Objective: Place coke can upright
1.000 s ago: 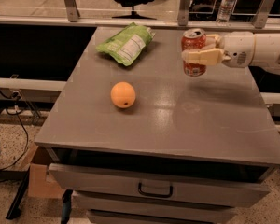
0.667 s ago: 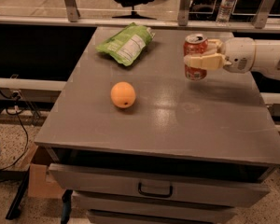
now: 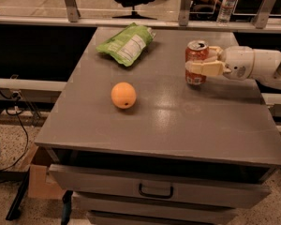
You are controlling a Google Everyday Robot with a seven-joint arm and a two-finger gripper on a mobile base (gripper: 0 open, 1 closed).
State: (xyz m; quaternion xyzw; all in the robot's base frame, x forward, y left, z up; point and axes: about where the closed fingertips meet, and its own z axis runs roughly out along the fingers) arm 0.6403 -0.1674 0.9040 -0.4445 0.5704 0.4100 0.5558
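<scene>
**Item 1, gripper** (image 3: 200, 63). Cream two-finger unit on a white arm (image 3: 253, 64). It reaches in level from the right edge over the far right part of the grey table top (image 3: 178, 125). It is opening around the coke can, with one finger (image 3: 207, 69) across the near face and the other behind.

**Risks, judged.**
- It cannot be told whether the can's base sits flat on the top. Letting go with a gap or a lean would likely make the can drop, rock and topple.
- The fingers are around the mid-body. If one finger drags on the way out, it could pull the can over or scoot it sideways.
- Pulling back to the right before the fingers fully part could sweep the can toward the right edge.
- The wall is thin aluminium, so too hard a squeeze may dent it.

**Item 2, coke can** (image 3: 194, 55). Red with a silver top, standing upright. It is between the fingers at the gripper's tip, with its rim above them and its base below, at or just over the table top.

**Item 3, orange** (image 3: 123, 95). It lies left of the can and nearer the front, well apart from it.

**Item 4, green snack bag** (image 3: 126, 43). It lies flat at the far left, also well apart.

**Item 5, drawer** (image 3: 155, 191). It is slightly open under the front edge.

**Item 6, water bottle** (image 3: 228, 1). It stands beyond the table, behind the rail.
</scene>
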